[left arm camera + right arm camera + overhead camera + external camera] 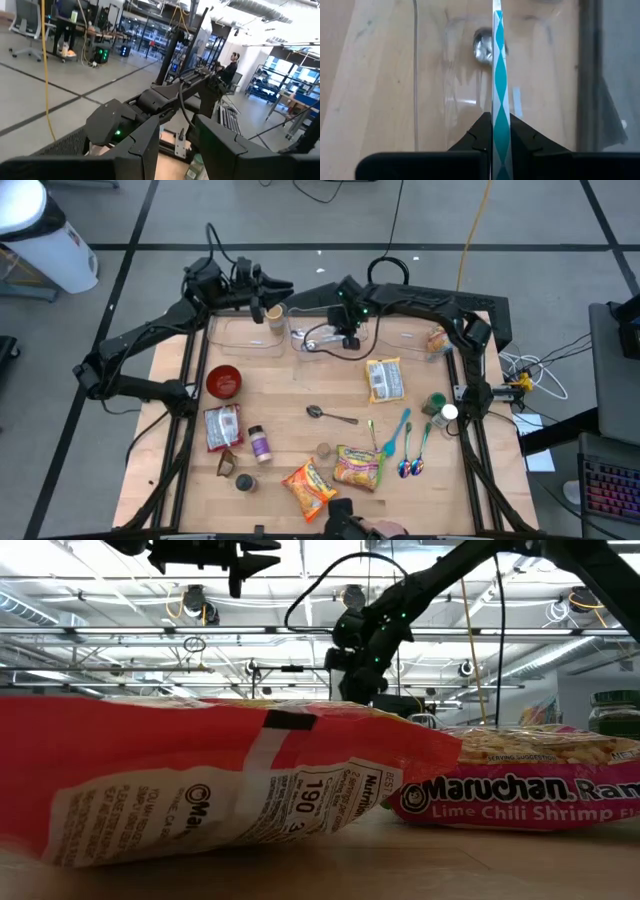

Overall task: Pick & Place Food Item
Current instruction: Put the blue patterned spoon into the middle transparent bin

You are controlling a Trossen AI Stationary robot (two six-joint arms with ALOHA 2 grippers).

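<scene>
Your table [300,395] is a pale wooden top set on grey floor tiles, with an open workshop of ceiling trusses and lights showing beyond it in the low view. At the far edge lie three clear plastic trays: one [240,335] on the left, one [400,340] in the middle, one on the right. Your right gripper [501,131] hangs over the clear tray area near the far middle, fingers clamped on a thin utensil handle with a teal and white diamond pattern [500,75], which runs straight away from the wrist camera; a small metal spoon bowl [482,45] lies in the tray beneath it. Your left gripper [262,305] is raised over the far left tray, jaws partly apart; you cannot tell whether anything is between them. On the table: a red bowl [224,381], a red snack packet [222,426], a small purple-labelled bottle [260,443], a metal spoon [330,414], a yellow noodle packet [385,379], a Maruchan lime chili shrimp ramen packet [359,466], an orange packet [308,484], and a cluster of coloured spoons [408,445] near the right. A green-lidded jar [434,404] stands just beside the right frame.
</scene>
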